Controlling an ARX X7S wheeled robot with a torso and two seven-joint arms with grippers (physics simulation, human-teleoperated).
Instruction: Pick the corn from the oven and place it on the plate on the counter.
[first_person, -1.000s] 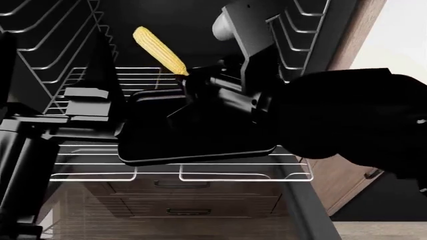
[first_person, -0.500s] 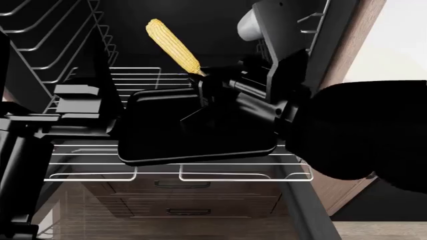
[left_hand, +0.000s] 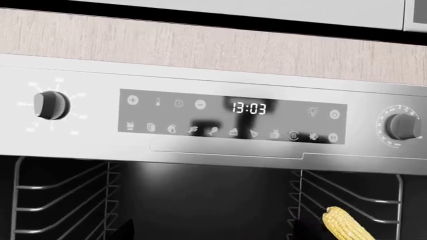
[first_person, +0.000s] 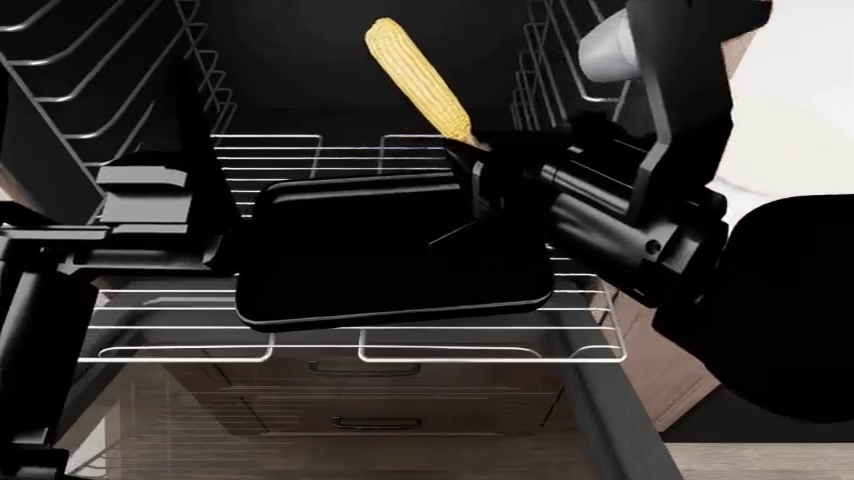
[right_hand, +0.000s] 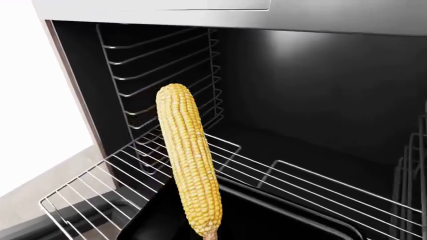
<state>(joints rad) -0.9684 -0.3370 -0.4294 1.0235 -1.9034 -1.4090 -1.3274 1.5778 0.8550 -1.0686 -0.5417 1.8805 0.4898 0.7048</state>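
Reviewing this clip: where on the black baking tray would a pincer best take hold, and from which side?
Probably the tray's near rim, from the open front of the oven. The tray lies flat on the pulled-out rack with its raised lip facing outward; side rails crowd its flanks, and the right pincer holding the corn sits over its far right corner.

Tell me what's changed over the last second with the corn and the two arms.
The right claw, shut on the stem end of the corn, has carried the cob up and toward the robot's right, over the black tray. The grip held and the cob kept its tilt. The tray and the wire rack stayed where they were; the left arm shifted a little to the left.
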